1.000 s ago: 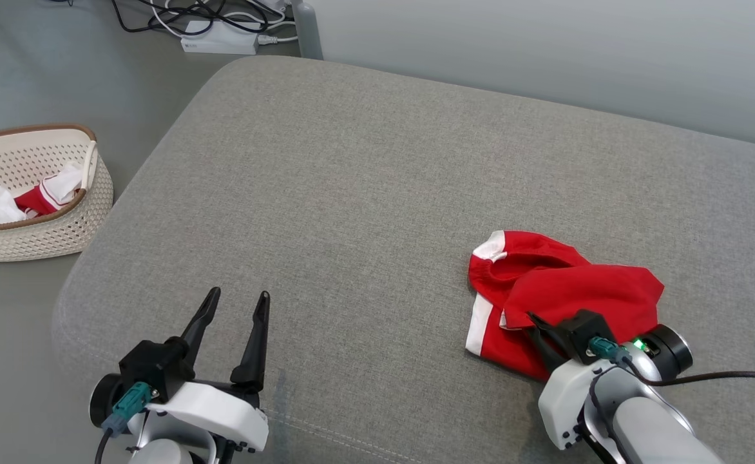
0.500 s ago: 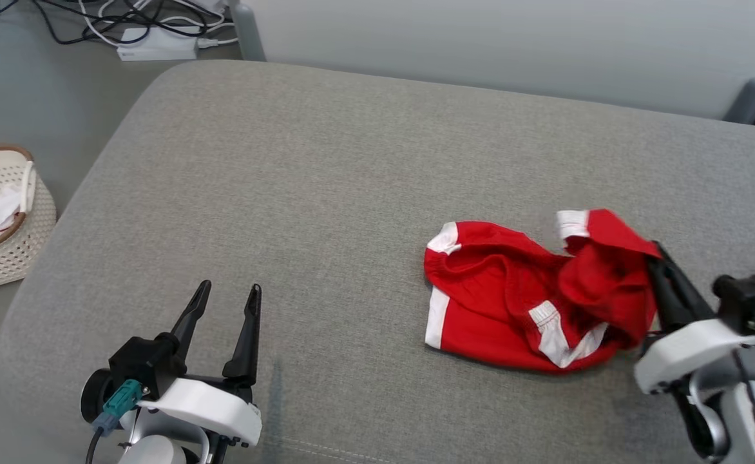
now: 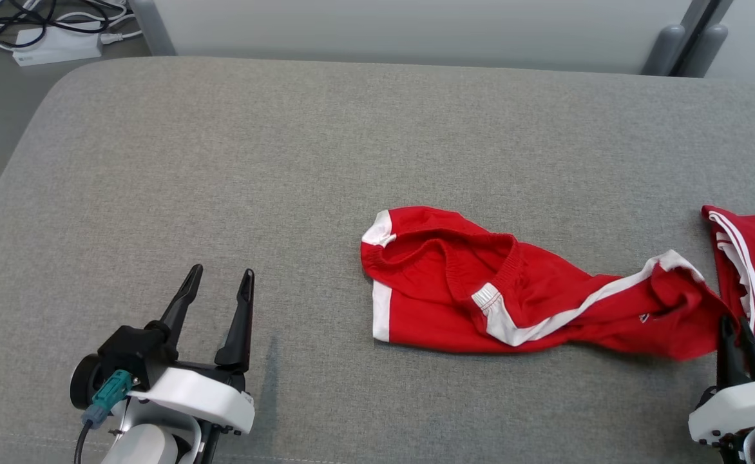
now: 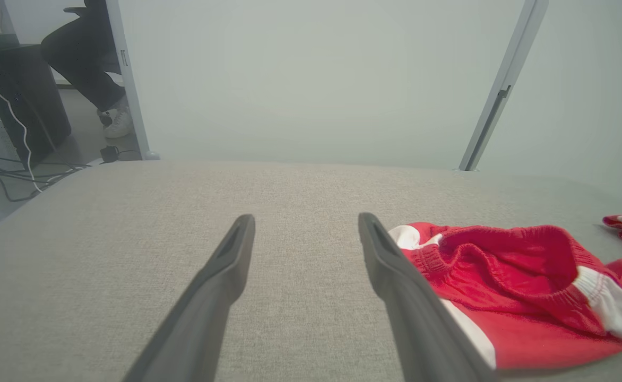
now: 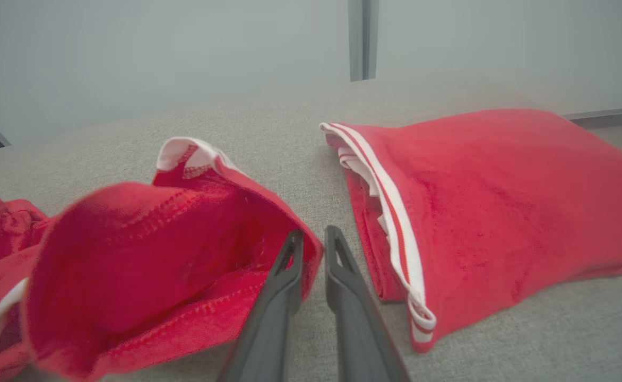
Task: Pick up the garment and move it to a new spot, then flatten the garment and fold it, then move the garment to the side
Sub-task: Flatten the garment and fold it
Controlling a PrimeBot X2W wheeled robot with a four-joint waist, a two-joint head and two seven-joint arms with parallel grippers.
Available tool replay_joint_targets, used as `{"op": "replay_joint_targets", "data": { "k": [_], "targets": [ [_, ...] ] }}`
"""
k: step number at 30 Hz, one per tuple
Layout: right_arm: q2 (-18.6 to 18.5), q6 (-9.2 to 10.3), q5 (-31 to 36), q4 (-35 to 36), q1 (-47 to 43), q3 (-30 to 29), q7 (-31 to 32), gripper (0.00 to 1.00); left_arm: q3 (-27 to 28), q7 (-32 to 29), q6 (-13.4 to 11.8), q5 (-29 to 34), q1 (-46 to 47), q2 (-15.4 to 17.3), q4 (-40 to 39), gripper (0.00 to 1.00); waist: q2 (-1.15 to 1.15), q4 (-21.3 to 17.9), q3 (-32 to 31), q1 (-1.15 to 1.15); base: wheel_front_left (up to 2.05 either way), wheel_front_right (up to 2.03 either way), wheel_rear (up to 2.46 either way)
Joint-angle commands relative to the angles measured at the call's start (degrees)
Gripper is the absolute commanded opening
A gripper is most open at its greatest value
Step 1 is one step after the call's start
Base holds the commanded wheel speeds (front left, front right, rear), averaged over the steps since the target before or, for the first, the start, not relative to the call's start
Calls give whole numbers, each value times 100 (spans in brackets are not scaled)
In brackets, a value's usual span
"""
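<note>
The garment (image 3: pixel 455 290), red shorts with white side stripes, lies stretched out across the grey cushion (image 3: pixel 223 161), waistband to the left. Its right leg end is drawn out to my right gripper (image 3: pixel 736 320) at the lower right. In the right wrist view the red hem (image 5: pixel 183 254) bunches up against the tips of that gripper (image 5: pixel 312 236). The fingers stand almost together on the cloth's edge. My left gripper (image 3: pixel 218 278) rests open at the lower left, well clear of the garment. In the left wrist view the waistband (image 4: pixel 502 249) lies just right of the open left gripper (image 4: pixel 305 223).
A second red piece with white stripes (image 3: pixel 754 270) lies folded at the cushion's right edge, close beside my right gripper (image 5: pixel 491 201). A power strip with cables (image 3: pixel 55 42) sits on the floor at the far left. A person's leg (image 4: pixel 88 58) shows beyond the partition.
The head camera has swung right, so the basket has left the picture. My right gripper has pulled the garment's leg end to the right, stretching the crumpled shorts out. The left gripper stays open.
</note>
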State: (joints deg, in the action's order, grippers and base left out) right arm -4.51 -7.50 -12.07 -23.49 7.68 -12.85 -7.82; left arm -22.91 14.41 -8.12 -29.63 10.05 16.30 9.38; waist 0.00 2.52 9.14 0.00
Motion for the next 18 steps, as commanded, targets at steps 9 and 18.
{"op": "replay_joint_targets", "data": {
  "k": [9,18],
  "targets": [
    [11,1,20,301,-127,-245,-573,100,244,-13,-97,102,86,303,-330,100,0,-238,-191,0,0,0,0],
    [139,1,184,1920,-1232,302,-596,100,275,-147,-373,99,-498,454,-831,100,0,-323,-638,0,0,0,0]
  ]
}}
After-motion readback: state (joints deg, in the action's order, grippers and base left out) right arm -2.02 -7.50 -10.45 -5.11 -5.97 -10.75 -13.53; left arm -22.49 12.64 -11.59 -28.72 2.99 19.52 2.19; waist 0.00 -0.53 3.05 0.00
